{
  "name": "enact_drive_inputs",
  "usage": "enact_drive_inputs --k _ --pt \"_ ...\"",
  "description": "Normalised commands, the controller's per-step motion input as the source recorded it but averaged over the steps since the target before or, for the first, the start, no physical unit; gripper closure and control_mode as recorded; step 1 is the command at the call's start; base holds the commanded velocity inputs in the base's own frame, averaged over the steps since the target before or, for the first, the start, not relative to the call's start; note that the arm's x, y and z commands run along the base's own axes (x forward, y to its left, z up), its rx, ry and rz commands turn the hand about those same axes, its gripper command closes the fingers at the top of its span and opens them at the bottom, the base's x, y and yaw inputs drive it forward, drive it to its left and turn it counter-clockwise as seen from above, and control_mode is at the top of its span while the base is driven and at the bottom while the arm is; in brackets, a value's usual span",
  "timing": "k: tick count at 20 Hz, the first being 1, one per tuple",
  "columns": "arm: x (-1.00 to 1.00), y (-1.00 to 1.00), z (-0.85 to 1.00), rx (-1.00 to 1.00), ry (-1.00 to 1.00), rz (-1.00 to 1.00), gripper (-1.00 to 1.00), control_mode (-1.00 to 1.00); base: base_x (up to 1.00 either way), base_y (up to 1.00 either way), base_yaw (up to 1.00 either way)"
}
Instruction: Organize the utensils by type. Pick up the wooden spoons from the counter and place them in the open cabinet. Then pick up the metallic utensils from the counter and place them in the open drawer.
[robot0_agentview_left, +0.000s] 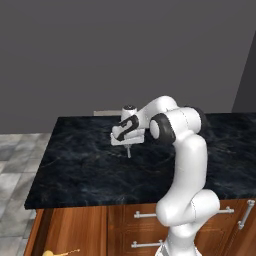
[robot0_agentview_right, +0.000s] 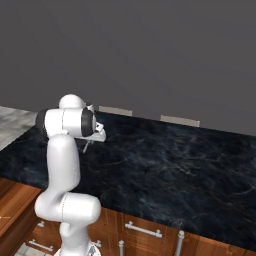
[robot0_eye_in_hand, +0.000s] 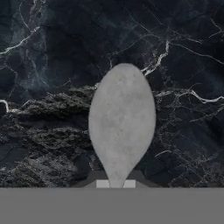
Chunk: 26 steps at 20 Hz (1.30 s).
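The gripper (robot0_agentview_left: 129, 151) hangs low over the black marble-look counter (robot0_agentview_left: 85, 170), toward its left-rear part in the left base view, with the white arm bent over from the base. In the hand view the grey oval bowl of the metal spoon (robot0_eye_in_hand: 122, 124) rises from between the two finger tips, whose pale pads sit tight against the spoon's narrow neck, so the jaws are pressed together and pinching the spoon. From the left base view a thin pale sliver hangs under the hand, probably that same spoon, though it is too small there to tell whether it is touching the slab or is clear of it. In the right base view the hand (robot0_agentview_right: 95, 132) is largely hidden behind the arm's own dark joint. No wooden spoon can be made out on the stretch of counter in view; a slim orange-brown object (robot0_agentview_left: 60, 253) lies at the bottom left corner of the left base view, below counter level, and it may be a wooden spoon, but what it rests on cannot be told. Judging from this, the wooden-spoon part of the task cannot be confirmed as done, since the cabinet is out of view. The metallic part appears just begun: the spoon is gripped, and lifting it, carrying it to the drawer and releasing it there remain.
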Motion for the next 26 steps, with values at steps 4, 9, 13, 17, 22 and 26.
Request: enact_drive_inputs --k 4,9,13,17,22,26 --pt "-0.59 0.41 -0.01 0.00 0.00 0.05 1.00 -1.00 0.00 0.00 0.00" --pt "-0.65 0.31 0.12 0.00 0.00 0.31 1.00 -1.00 0.00 0.00 0.00" --pt "-0.64 0.48 0.20 0.00 0.02 0.43 1.00 -1.00 0.00 0.00 0.00" --pt "-0.63 0.54 0.18 0.00 0.02 0.53 1.00 -1.00 0.00 0.00 0.00" --pt "-0.58 0.55 0.10 -0.04 0.06 0.69 1.00 -1.00 0.00 0.00 0.00" --pt "-0.56 0.65 0.04 -0.05 0.13 0.57 1.00 -1.00 0.00 0.00 0.00"
